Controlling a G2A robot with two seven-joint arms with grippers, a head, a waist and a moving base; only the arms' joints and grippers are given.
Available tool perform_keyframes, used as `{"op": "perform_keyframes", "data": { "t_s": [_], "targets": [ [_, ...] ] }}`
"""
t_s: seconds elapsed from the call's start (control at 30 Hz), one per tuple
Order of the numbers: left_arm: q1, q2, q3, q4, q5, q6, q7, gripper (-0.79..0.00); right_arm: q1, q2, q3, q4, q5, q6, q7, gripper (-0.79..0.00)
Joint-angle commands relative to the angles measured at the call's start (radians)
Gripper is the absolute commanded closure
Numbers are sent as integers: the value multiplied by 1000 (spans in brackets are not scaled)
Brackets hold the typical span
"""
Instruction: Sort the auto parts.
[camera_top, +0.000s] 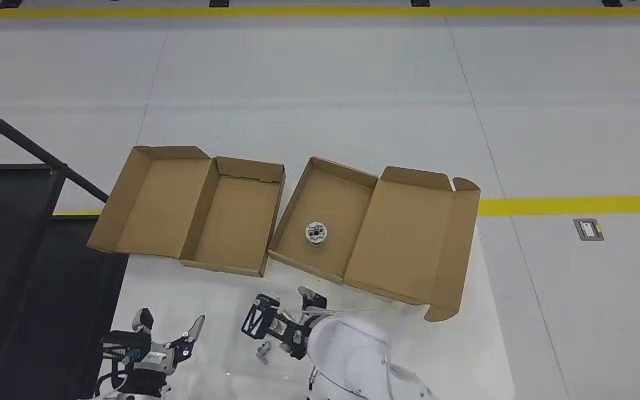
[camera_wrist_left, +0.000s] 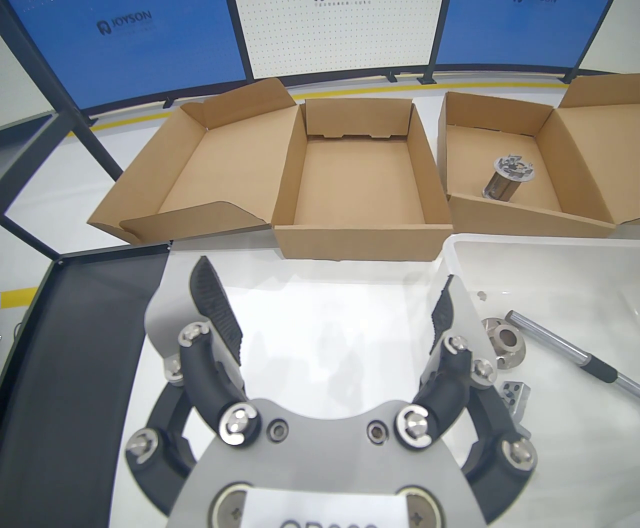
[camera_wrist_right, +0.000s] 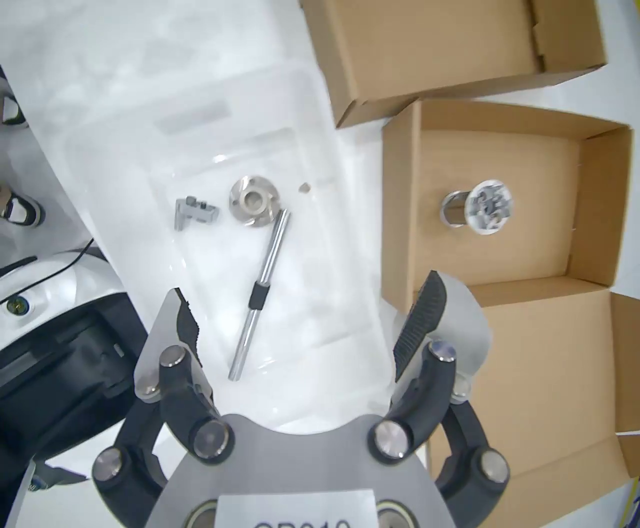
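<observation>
One white table (camera_top: 455, 330) is seen. Two brown cardboard boxes are set side by side along its far edge, and each lid is folded out flat. The left box (camera_top: 240, 220) is placed toward the far left corner. The right box (camera_top: 335, 200) is placed next to it, nearer the middle of the far edge.

One black tray (camera_wrist_left: 75, 350) is seen at the table's left edge. One clear plastic tub (camera_wrist_left: 550, 250) is set on the table just in front of the right box, on the side of the near edge.

Two grippers are seen. The left gripper (camera_wrist_left: 325, 270) is held over the table by the near edge, between the black tray and the clear tub. Its fingers are spread wide and nothing is held. The right gripper (camera_wrist_right: 306, 282) is held over the clear tub. Its fingers are spread wide too, and nothing is held.

Five metal parts are counted. One long shiny rod (camera_wrist_right: 260, 295) with a black band is laid in the clear tub. One round drum part (camera_top: 317, 233) is set in the middle of the right box, with its toothed face turned up. One flat ring (camera_wrist_right: 253, 200) with a hole is laid in the tub, just beside one end of the rod. One small bracket (camera_wrist_right: 192, 212) is laid just beside the ring, on the other side from the rod. One tiny bit (camera_wrist_right: 303, 187) is laid near the ring, apart from it.
</observation>
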Motion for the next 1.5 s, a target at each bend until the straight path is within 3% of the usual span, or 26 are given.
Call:
{"op": "perform_keyframes", "data": {
  "t_s": [0.0,0.5,0.53,0.6,0.67,0.73,0.77,1.23,1.37,1.47],
  "targets": [
    [0,0,0,0,0,0,0,-785,6,-7,-19,44,5,30,11,-785],
    [0,0,0,0,0,0,0,-785,96,-69,-77,410,56,227,-19,-776],
    [0,0,0,0,0,0,0,-785,102,-73,-78,434,61,236,-21,-748],
    [0,0,0,0,0,0,0,-785,115,-82,-86,476,69,247,-20,-606],
    [0,0,0,0,0,0,0,-785,127,-90,-92,506,77,260,-17,-557],
    [0,0,0,0,0,0,0,-785,135,-97,-95,529,87,272,-20,-413],
    [0,0,0,0,0,0,0,-785,138,-101,-95,538,92,276,-22,-391],
    [0,0,0,0,0,0,0,-785,156,-123,-85,599,102,292,-8,-311],
    [0,0,0,0,0,0,0,-785,161,-128,-77,620,115,290,-5,-265],
    [0,0,0,0,0,0,0,-785,165,-131,-69,635,125,288,-9,-185]
  ]
}}
